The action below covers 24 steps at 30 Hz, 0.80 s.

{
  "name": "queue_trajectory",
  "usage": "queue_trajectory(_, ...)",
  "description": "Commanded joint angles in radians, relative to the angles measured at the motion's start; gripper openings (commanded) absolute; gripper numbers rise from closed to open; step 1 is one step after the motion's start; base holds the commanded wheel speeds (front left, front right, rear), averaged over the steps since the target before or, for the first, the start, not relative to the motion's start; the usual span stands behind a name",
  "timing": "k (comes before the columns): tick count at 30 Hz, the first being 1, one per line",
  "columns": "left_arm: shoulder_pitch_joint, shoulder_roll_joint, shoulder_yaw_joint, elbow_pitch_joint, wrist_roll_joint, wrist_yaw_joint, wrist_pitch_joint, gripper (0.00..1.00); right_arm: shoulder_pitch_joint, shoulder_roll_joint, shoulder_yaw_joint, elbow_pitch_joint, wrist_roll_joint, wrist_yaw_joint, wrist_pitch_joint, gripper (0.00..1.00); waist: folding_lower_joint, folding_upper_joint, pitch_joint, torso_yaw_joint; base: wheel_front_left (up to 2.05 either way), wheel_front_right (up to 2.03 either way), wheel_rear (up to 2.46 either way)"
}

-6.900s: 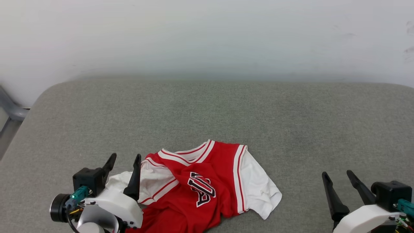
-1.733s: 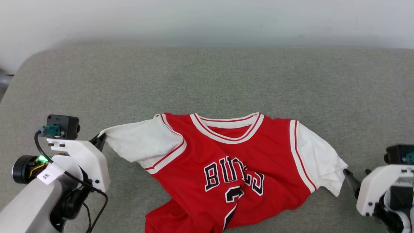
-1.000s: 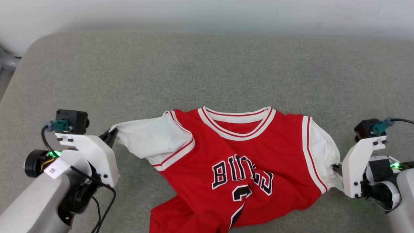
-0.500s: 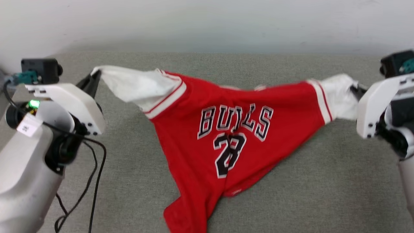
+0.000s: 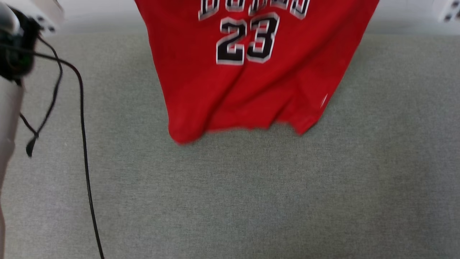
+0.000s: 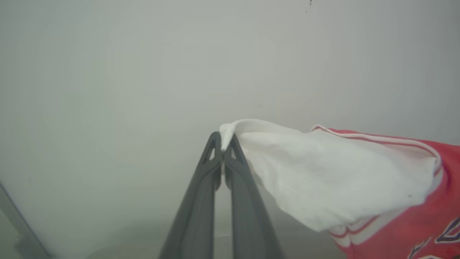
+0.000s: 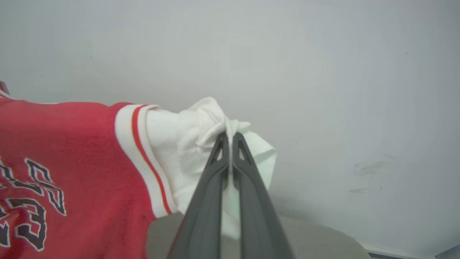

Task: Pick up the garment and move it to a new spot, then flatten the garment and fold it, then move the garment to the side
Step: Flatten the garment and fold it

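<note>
The garment [image 5: 251, 72], a red jersey with a black-and-white "23", hangs in the air at the top of the head view, its hem just above the grey cushion [image 5: 251, 198]. In the left wrist view my left gripper [image 6: 224, 138] is shut on the tip of one white sleeve [image 6: 334, 180]. Over in the right wrist view my right gripper [image 7: 230, 136] is shut on the bunched edge of the other white sleeve [image 7: 194, 144]. The jersey's red body [image 7: 72, 162] stretches between the two grips, lettering facing me.
My left arm [image 5: 10, 54] with a loose black cable [image 5: 82, 126] hangs at the head view's left edge. A pale wall [image 6: 143, 72] stands behind the cushion. A grey metal bar [image 6: 18, 223] shows at the far left.
Both grippers have lifted the jersey by its sleeves off the cushion, and it now hangs spread. The head view has tilted, so the grippers left its frame.
</note>
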Motion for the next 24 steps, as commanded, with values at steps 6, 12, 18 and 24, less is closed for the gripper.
queue_trajectory(6, -0.201, -0.013, 0.025, 0.117, 0.028, -0.04, -0.099, 0.0, -0.232, 0.024, -0.032, 0.081, -0.066, -0.001, -0.092, 0.0, -0.0001, 0.0, 0.116, -0.01, 0.0, 0.0, 0.0)
queue_trajectory(12, -0.324, -0.019, 0.033, 0.197, 0.033, -0.07, -0.145, 0.0, -0.379, 0.044, -0.04, 0.159, -0.093, -0.001, -0.163, 0.0, -0.0001, 0.0, 0.202, -0.02, 0.0, 0.0, 0.0)
queue_trajectory(18, -0.352, -0.046, 0.038, 0.265, 0.012, -0.097, -0.173, 0.0, -0.416, 0.066, -0.017, 0.237, -0.095, -0.001, -0.212, 0.0, -0.0001, 0.0, 0.276, -0.022, 0.0, 0.0, 0.0)
queue_trajectory(24, -0.285, -0.084, 0.048, 0.343, -0.022, -0.12, -0.198, 0.0, -0.364, 0.1, 0.007, 0.331, -0.062, -0.001, -0.268, 0.0, -0.0001, 0.0, 0.309, -0.03, 0.0, 0.0, 0.0)
